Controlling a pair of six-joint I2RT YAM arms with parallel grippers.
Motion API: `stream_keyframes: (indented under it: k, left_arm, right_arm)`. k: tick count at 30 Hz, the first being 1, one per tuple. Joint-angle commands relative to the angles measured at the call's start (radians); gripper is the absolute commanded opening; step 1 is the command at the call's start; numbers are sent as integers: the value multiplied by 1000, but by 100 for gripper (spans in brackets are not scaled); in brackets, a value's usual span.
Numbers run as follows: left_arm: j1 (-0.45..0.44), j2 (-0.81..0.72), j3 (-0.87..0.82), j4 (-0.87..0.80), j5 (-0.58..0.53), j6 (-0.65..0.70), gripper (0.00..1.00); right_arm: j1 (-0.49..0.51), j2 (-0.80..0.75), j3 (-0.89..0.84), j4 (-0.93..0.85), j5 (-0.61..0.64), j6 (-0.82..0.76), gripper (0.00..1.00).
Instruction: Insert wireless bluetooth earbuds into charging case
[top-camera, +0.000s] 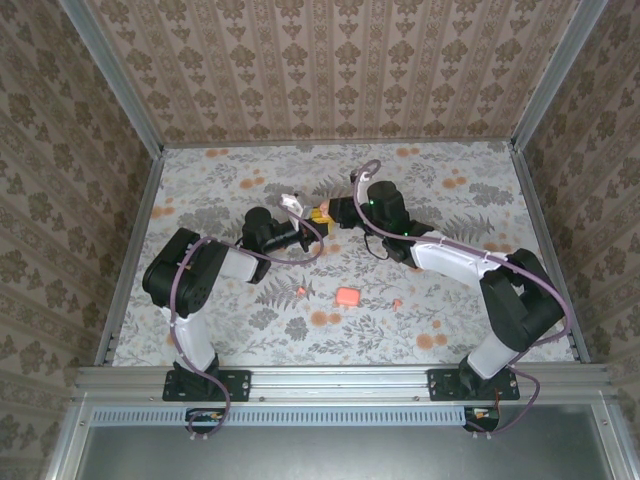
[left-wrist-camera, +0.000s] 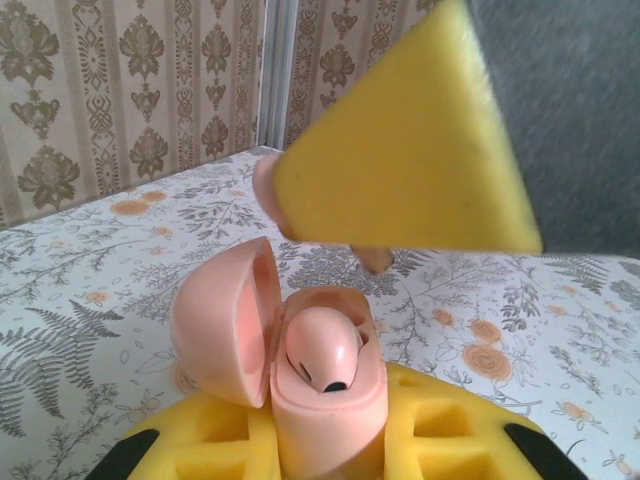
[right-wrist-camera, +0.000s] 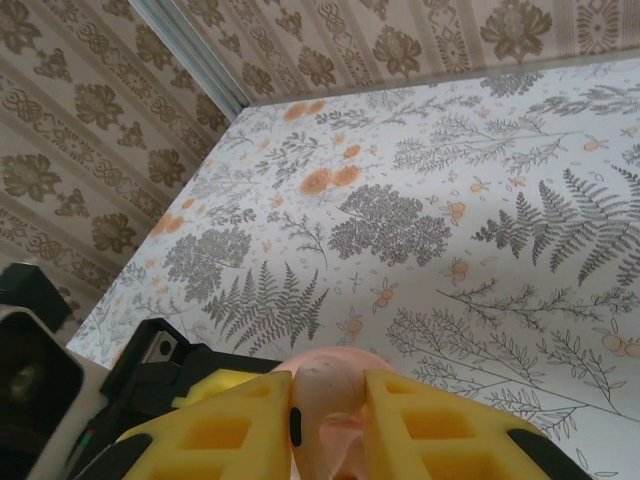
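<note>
1. While the two arms meet above the middle of the table (top-camera: 480, 180), the left gripper (left-wrist-camera: 325, 450) is clamped on the body of the charging case (left-wrist-camera: 335, 400). The case is held off the cloth, its lid (left-wrist-camera: 225, 320) swung open to one side.
2. One earbud (left-wrist-camera: 322, 355) sits in the case, dark tip facing out.
3. The right gripper (right-wrist-camera: 328, 425) is pinched narrow on a second earbud (right-wrist-camera: 335, 385). It hangs just above the open case, with a gap between them.
4. Step in hand, as I judge it: seat this second earbud in the free socket beside the first.
5. To do it well:
   - Line the stem up with the socket, clear of lid and seated earbud.
   - Hold the case steady so it cannot tip.
   - Lower slowly and let go once the earbud is well down.
   - Mind the broad foam finger (left-wrist-camera: 400, 150), which could knock the lid.
6. The left wrist view gives the case interior, the seated earbud and the gap overhead. I cannot make out the free socket clearly.
7. The right wrist view gives the pinch itself, foam on both sides of the earbud.
8. The top view adds a spare case (top-camera: 347, 296) lying flat near the front. A loose bud (top-camera: 302, 291) lies on one side and another bud (top-camera: 397, 302) on the other, all well apart from the grippers.
</note>
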Motion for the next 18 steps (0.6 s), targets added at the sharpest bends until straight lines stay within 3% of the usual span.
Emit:
stream_keyframes:
  k: [1, 18]
  left_arm:
    - [5, -23, 9, 51, 48, -50, 12]
    - [4, -45, 25, 57, 66, -104, 13]
  right_arm:
    - [-10, -36, -19, 50, -23, -25, 24]
    - [-24, -37, -47, 48, -49, 1, 24]
